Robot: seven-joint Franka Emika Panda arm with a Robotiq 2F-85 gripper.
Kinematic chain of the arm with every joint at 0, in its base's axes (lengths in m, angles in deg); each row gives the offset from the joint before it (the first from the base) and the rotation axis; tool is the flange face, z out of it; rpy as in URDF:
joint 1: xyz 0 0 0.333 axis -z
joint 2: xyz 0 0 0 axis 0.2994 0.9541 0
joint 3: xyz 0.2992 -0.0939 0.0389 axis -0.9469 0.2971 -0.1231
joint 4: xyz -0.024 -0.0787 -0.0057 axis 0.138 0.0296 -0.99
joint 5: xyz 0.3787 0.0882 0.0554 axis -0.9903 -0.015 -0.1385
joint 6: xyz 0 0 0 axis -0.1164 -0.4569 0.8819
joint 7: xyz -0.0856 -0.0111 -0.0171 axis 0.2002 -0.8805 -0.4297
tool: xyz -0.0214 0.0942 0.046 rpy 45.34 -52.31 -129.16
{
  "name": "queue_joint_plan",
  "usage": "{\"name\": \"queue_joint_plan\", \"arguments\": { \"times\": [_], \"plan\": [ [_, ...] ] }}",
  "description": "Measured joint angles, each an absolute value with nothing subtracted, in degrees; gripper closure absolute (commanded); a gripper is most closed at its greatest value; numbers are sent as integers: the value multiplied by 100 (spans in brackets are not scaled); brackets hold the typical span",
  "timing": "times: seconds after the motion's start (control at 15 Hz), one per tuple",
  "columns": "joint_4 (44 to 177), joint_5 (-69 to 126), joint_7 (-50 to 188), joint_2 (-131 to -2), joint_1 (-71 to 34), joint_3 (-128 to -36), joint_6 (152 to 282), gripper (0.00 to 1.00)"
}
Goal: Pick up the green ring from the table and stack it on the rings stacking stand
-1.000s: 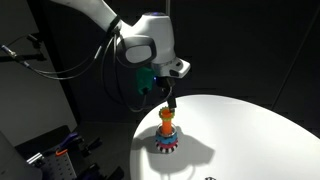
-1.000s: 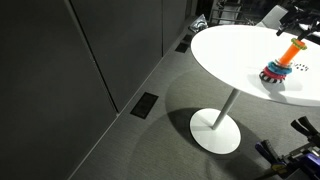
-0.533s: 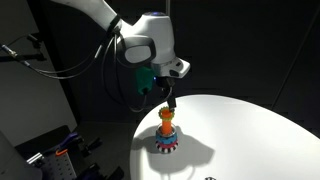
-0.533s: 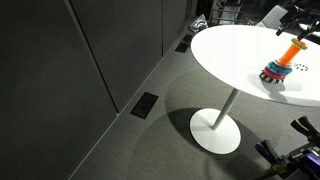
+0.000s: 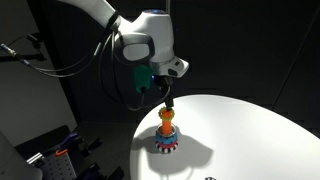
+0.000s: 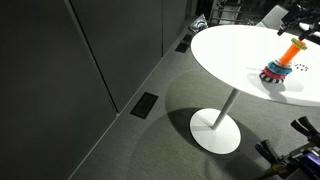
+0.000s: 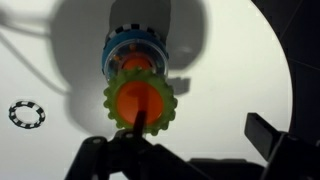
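The jaws hang just above the orange peg (image 5: 166, 115); they stand fully open. The green ring (image 7: 140, 100) sits already around this peg of the rings stacking stand (image 6: 275, 72) on the counter (image 5: 250, 130). It seems light, stiff plastic, and its scalloped outer rim gives the best hold.
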State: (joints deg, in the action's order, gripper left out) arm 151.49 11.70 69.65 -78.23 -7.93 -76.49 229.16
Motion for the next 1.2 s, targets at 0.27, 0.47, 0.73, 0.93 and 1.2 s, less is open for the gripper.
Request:
{"name": "queue_joint_plan", "arguments": {
  "times": [0.27,0.47,0.73,0.93,1.2],
  "plan": [
    [15149,1025,7097,-7911,-793,-7649,22626,0],
    [15149,894,7234,-7919,-793,-7649,22518,0],
    [15150,665,7520,-7875,-793,-7649,22476,0],
    [15147,523,7720,-7874,-792,-7649,22430,0],
    [15145,455,7853,-7878,-784,-7648,22418,0]
  ]
}}
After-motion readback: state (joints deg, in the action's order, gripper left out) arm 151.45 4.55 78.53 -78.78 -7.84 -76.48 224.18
